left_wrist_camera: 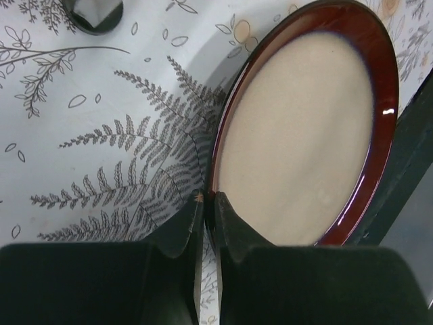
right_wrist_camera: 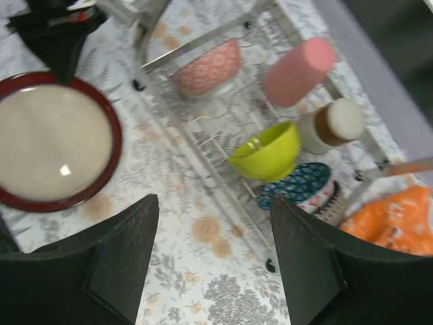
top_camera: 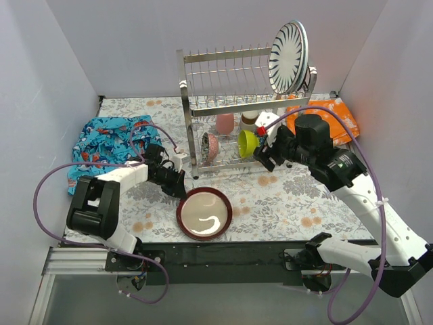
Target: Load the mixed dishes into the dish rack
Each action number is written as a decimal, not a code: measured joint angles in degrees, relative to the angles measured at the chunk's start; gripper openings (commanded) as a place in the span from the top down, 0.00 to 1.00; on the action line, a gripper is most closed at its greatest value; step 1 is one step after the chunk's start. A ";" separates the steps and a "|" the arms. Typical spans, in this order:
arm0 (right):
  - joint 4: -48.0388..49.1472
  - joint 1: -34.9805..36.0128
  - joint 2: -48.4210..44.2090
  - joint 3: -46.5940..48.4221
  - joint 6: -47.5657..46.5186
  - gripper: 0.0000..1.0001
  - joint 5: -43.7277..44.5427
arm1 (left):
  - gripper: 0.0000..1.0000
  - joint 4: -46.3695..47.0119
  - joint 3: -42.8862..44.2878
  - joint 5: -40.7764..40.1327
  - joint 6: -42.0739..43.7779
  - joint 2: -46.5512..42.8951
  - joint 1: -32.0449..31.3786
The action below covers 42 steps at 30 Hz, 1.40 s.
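A red-rimmed plate with a cream centre lies on the flowered table cover in front of the chrome dish rack. My left gripper is at the plate's left rim. In the left wrist view the fingers are pinched on the rim of the plate. My right gripper is open and empty, above the table by the rack's right front. In the rack's lower tier are a lime bowl, a pink cup, a pink patterned bowl and a tan-topped cup. A black-and-white striped plate stands in the upper tier.
A blue patterned cloth lies at the far left. An orange cloth lies right of the rack. A blue patterned bowl sits by the rack's right end. White walls close in the sides and back. A black rail runs along the near table edge.
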 measured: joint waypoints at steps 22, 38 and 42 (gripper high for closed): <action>9.07 1.75 22.75 -9.46 1.68 0.13 -39.89 | 1.00 -11.72 1.97 -1.11 10.91 -32.96 -1.20; 24.13 5.99 31.87 -7.65 12.87 0.99 -42.23 | 0.84 -7.17 8.55 3.76 4.00 -33.40 -1.33; 23.93 5.11 32.15 -6.49 13.84 0.99 -40.63 | 0.41 -2.62 8.11 -1.42 -1.07 -33.22 -1.68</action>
